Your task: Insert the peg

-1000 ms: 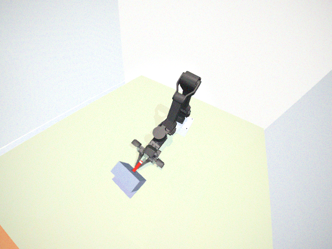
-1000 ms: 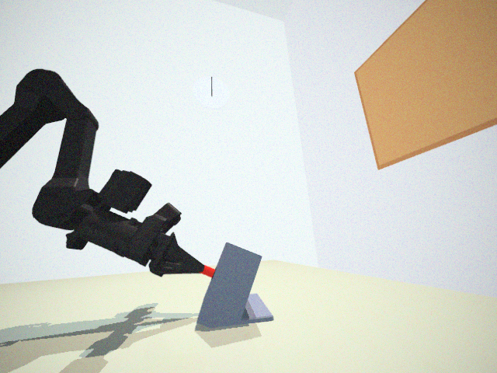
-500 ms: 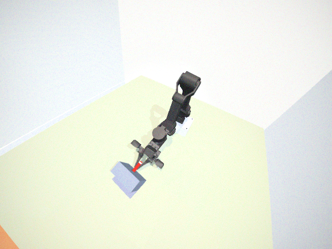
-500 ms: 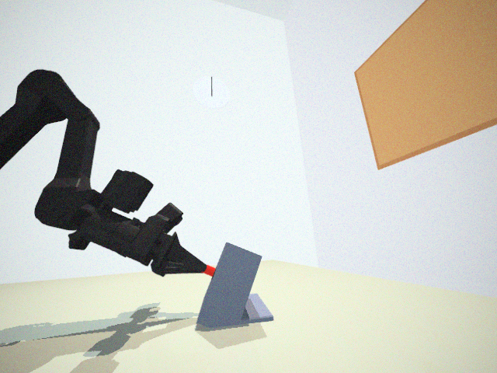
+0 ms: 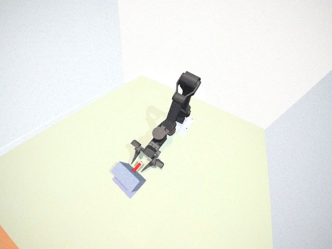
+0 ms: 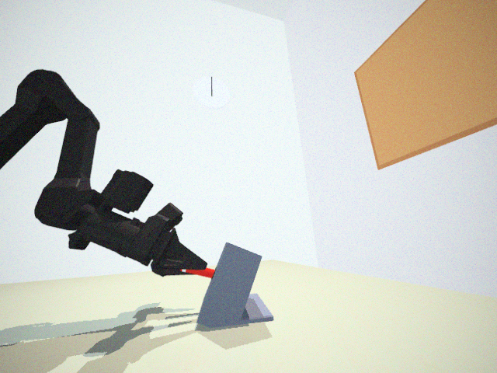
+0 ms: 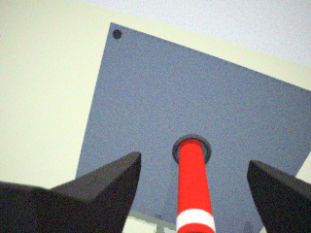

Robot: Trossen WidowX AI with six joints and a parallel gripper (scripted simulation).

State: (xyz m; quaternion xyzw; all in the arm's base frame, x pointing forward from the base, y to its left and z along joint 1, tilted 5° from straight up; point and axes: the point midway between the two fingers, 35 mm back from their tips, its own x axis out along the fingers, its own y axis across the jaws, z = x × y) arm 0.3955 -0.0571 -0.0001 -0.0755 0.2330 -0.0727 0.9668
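Pale walls close in a pale green table top, with an orange board hanging high in the exterior view. On that surface the dark WidowX arm reaches down and forward toward a grey-blue sloped panel that leans on its small foot plate. Next in size is the gripper, tilted nose-down at the panel face; its two fingers stand well apart, one on each side of the peg, with visible gaps, so they grip nothing.

The red peg sits with its bottom end inside the round hole near the middle of the panel, its white-banded free end pointing back between the fingers. Its long axis runs from the hole straight toward the wrist, roughly square to the sloped face.

By my judgement the peg is seated and released; how deep it reaches cannot be seen. What remains is withdrawal, and it turns on that axis: backing off along the peg's own line, with the fingers kept spread, should avoid dragging the banded end sideways.
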